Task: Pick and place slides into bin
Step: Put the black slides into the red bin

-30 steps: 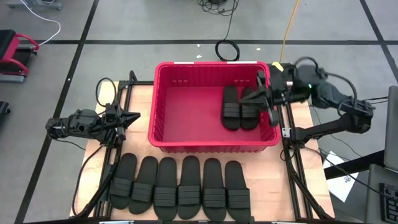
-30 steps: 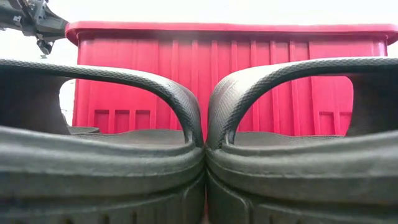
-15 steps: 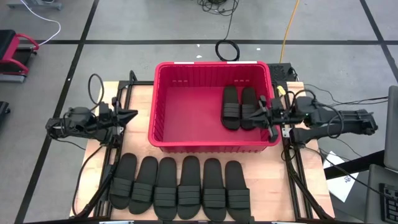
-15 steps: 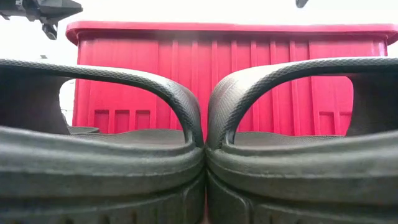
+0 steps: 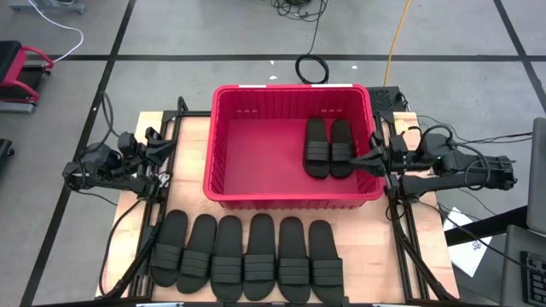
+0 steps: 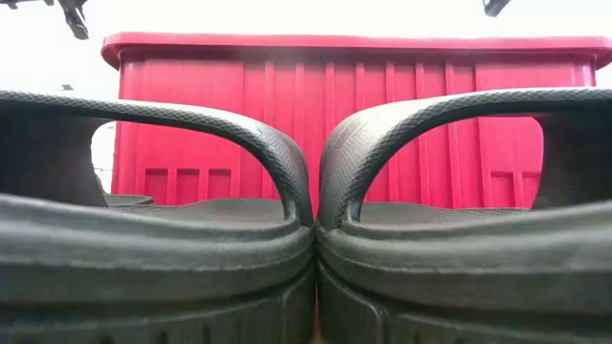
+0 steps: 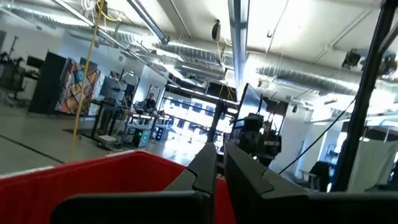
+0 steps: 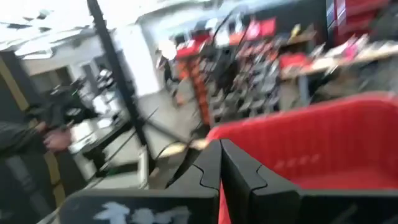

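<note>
While two of the matte black rubber slide sandals (image 5: 329,147) already lie side by side inside the large rectangular red plastic bin (image 5: 223,135), against its right wall, I hold my left arm off to the side while my right one reaches over the bin's right part. My right end effector (image 5: 373,157) reaches in over the bin's right rim, clenched on nothing, its two dark fingers pressed together in the right wrist view with the red wall beyond them. My left end effector (image 5: 159,143) waits near the left edge of the wooden worktop (image 5: 192,130), well apart from the bin, its fingers also drawn almost together and holding nothing.

Six more black slides (image 5: 247,248) stand in a tidy row along the near edge of the worktop, heels pointing toward the bin, each touching its neighbour. I judge they are laid out that way so I can take them one after another; the bin's left part is bare for them.

Each slide shows an oval sole and a wide ribbed strap arching over it; in the low view two straps (image 6: 316,162) meet back to back, their surface finely textured.
</note>
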You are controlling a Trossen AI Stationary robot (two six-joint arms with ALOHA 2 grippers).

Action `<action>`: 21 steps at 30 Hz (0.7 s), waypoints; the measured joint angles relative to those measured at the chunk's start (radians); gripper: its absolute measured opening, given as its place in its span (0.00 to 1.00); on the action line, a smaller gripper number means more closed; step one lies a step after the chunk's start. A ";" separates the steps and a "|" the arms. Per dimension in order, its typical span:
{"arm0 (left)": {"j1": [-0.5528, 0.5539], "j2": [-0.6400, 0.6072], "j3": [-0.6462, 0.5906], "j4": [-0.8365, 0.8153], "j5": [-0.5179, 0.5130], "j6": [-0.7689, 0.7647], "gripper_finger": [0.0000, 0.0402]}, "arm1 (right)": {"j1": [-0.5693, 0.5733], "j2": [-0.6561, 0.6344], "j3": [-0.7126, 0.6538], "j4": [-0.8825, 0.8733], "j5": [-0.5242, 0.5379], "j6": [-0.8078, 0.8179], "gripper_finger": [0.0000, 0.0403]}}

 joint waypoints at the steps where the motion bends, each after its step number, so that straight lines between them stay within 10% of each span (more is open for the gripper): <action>1: 0.000 0.000 0.000 0.002 0.000 -0.014 0.08 | 0.000 -0.007 0.000 -0.032 -0.006 0.015 0.00; 21: 0.000 0.000 0.000 0.094 -0.002 0.000 0.08 | 0.000 -0.192 -0.001 -0.299 0.030 -0.032 0.00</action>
